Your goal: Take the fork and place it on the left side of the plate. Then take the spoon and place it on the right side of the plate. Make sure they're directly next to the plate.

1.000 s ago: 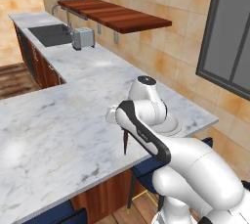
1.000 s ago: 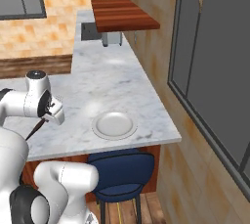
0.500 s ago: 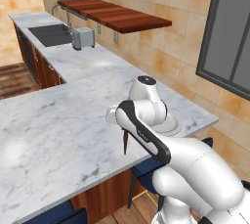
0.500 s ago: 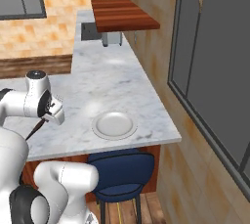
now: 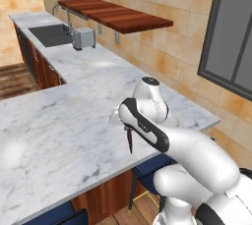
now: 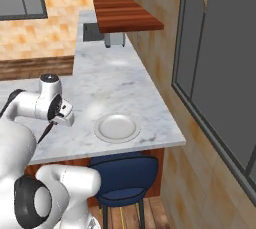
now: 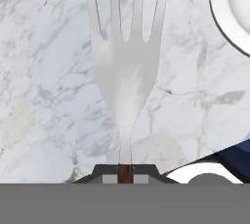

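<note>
My gripper point(image 5: 126, 127) point(image 6: 55, 121) point(image 7: 125, 171) is shut on the fork point(image 5: 129, 141) point(image 6: 46, 131), which it holds roughly level just above the marble counter near the front edge. In the hand view the fork's pale tines point(image 7: 126, 47) stretch away over the marble, with the brown handle pinched between the fingertips. The round white plate point(image 6: 117, 128) point(image 7: 233, 10) lies on the counter to the right of the gripper, apart from the fork. The spoon is out of view.
The marble counter point(image 5: 59, 121) ends at a front edge close below the gripper. A toaster point(image 5: 82, 38) and sink point(image 5: 49, 33) sit far back. A wooden shelf point(image 6: 127, 16) hangs on the wall. A blue stool point(image 6: 125, 173) stands under the counter.
</note>
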